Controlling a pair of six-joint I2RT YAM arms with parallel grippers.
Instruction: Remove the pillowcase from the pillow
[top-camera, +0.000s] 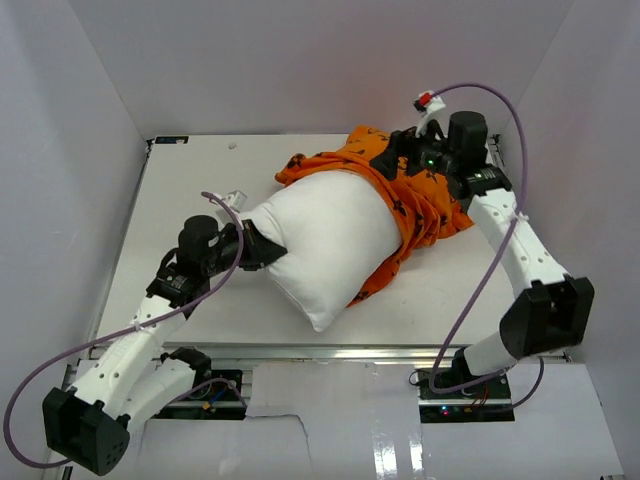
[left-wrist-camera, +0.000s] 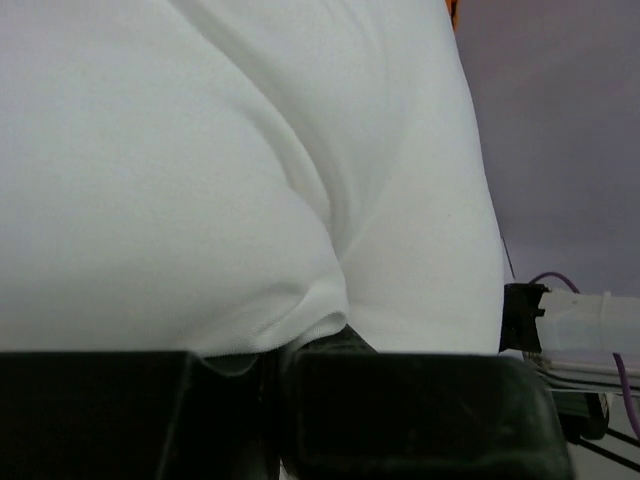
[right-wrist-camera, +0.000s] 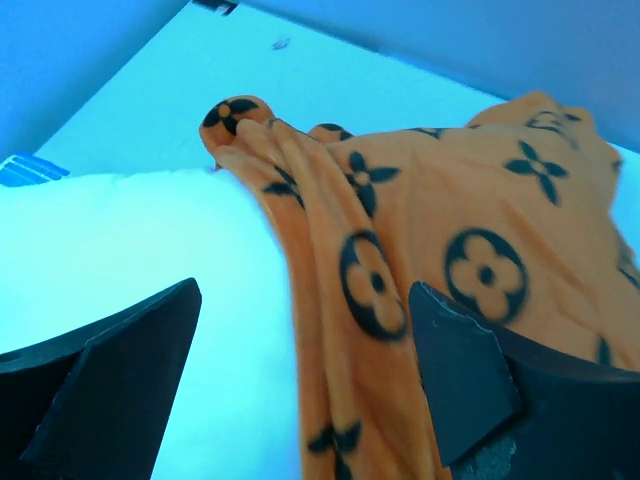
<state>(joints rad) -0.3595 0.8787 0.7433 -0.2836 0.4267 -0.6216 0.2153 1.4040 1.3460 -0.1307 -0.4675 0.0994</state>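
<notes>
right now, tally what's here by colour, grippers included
white: 1, the pillow
orange: 1, the pillowcase
black: 2, the left gripper and the right gripper
total: 4

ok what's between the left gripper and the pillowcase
The exposed white pillow: the left gripper pinches one end, the pillowcase is bunched over the other. Top view shows it.

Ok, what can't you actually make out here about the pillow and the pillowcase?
- Top view: the far end of the pillow, covered by the bunched pillowcase and the right gripper.
- Left wrist view: nearly everything but the pillow, which fills the frame above the left gripper.
- Right wrist view: the opening of the pillowcase, lost in its folds.
</notes>
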